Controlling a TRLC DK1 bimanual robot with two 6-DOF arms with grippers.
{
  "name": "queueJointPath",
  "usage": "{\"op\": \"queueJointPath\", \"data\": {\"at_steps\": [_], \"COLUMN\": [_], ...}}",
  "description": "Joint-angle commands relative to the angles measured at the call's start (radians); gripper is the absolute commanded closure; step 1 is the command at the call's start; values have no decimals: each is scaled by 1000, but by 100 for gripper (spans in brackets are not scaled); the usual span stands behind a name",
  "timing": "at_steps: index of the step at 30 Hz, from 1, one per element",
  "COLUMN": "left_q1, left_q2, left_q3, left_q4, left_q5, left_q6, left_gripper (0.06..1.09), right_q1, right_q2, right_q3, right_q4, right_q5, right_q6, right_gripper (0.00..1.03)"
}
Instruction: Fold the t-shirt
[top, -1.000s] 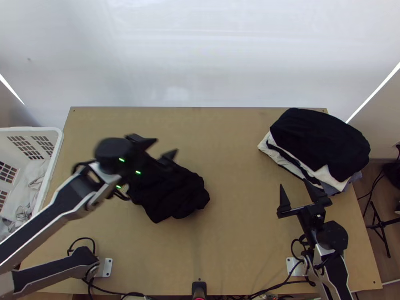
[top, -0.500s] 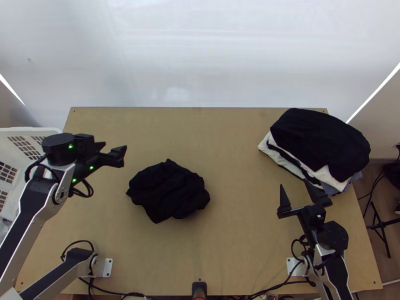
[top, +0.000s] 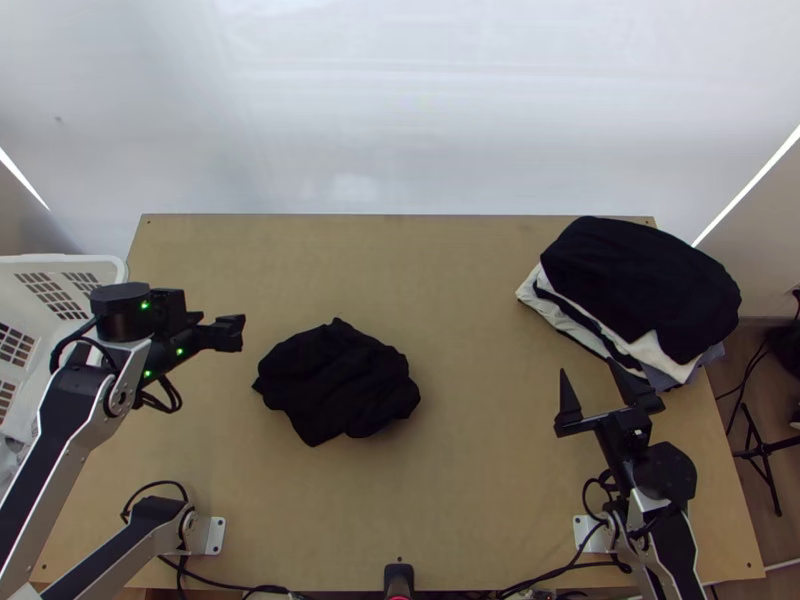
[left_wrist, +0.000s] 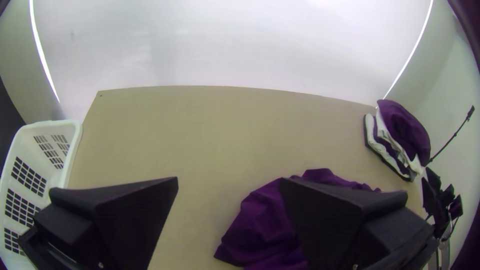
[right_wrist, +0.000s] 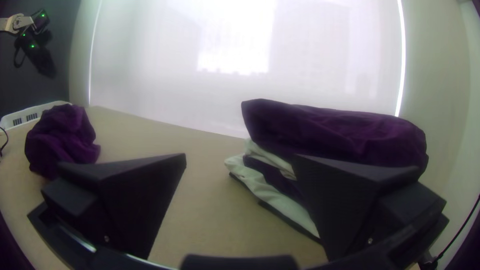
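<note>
Stage: flattening, judged still to be done before any fold. Black t-shirt (top: 335, 385) bunched on the table (top: 460, 480), left of centre. Left gripper (left_wrist: 230, 180) and right gripper (right_wrist: 240, 156): jaws apart, empty. Next move: grasp an edge and spread the cloth.
</note>
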Motion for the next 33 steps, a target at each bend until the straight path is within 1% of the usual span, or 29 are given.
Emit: {"op": "queueJointPath", "data": {"at_steps": [1, 8, 10, 13, 16, 18, 20, 21, 23, 26, 28, 31, 33], "left_q1": [4, 3, -2, -5, -14, -30, -54, -74, -117, -165, -188, -200, -206], "left_q2": [18, 53, 64, 82, 98, 104, 109, 109, 109, 115, 121, 125, 128], "left_q3": [-22, -22, -24, -24, -24, -37, -70, -83, -108, -114, -116, -120, -122], "left_q4": [-55, -55, -55, -50, -43, -26, 3, 17, 48, 79, 102, 137, 155], "left_q5": [-20, -20, -20, -20, -20, -20, -20, -20, -20, -20, -22, -22, -22], "left_q6": [54, 54, 54, 53, 50, 45, 39, 36, 19, -2, -12, -13, -15], "left_gripper": [10, 10, 10, 10, 10, 10, 10, 10, 10, 10, 10, 10, 10], "right_q1": [0, 2, 17, 26, 0, 5, 16, 8, 5, -1, -1, 14, 23], "right_q2": [0, 0, -1, -3, -3, 0, 20, 16, 12, 46, 120, 313, 453], "right_q3": [0, 0, 0, 0, 0, 2, 5, 13, 40, 109, 184, 341, 468], "right_q4": [0, 0, 0, 2, 2, -9, -8, -6, -12, -31, -35, -77, -166], "right_q5": [0, 0, 0, 0, 5, 8, 16, 22, 68, 74, 74, 74, 74], "right_q6": [0, 2, 83, 95, 103, 92, 40, 35, -14, -70, -83, -89, -87], "right_gripper": [4, 4, 4, 4, 4, 4, 4, 4, 4, 4, 4, 4, 4]}}
